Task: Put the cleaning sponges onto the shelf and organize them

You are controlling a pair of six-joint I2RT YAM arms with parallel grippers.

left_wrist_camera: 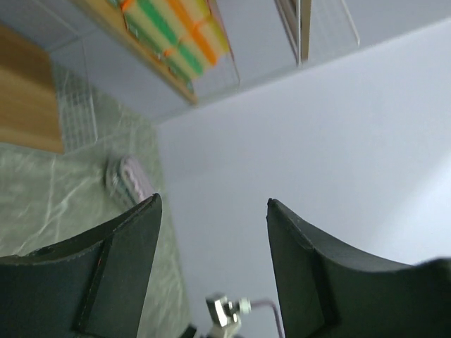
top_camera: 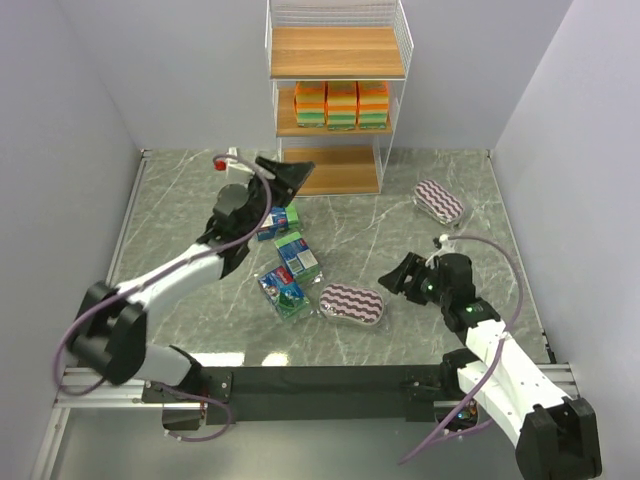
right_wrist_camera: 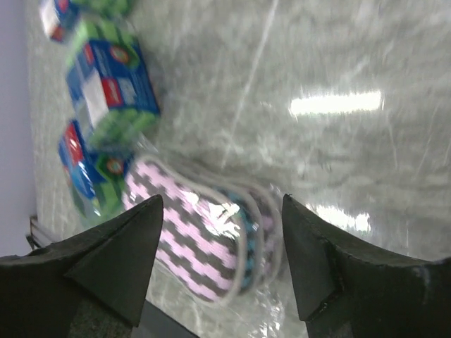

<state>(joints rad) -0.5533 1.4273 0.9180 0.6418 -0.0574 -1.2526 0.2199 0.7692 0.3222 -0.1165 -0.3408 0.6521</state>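
Note:
The shelf (top_camera: 338, 52) stands at the back with three orange sponge packs (top_camera: 341, 104) on its middle board; they also show in the left wrist view (left_wrist_camera: 176, 35). Three blue-green packs (top_camera: 288, 265) lie mid-table. One purple-striped oval pad (top_camera: 351, 304) lies near the front, another (top_camera: 439, 200) at the right; that one also shows in the left wrist view (left_wrist_camera: 130, 179). My left gripper (top_camera: 288, 172) is open and empty, raised in front of the bottom board. My right gripper (top_camera: 393, 277) is open and empty, just right of the near oval pad (right_wrist_camera: 204, 232).
Grey walls close in the table on the left, right and back. A red-and-white fitting (top_camera: 224, 160) sits by the left gripper. The black rail (top_camera: 320, 380) runs along the near edge. Blue-green packs (right_wrist_camera: 113, 84) lie beyond the oval pad in the right wrist view.

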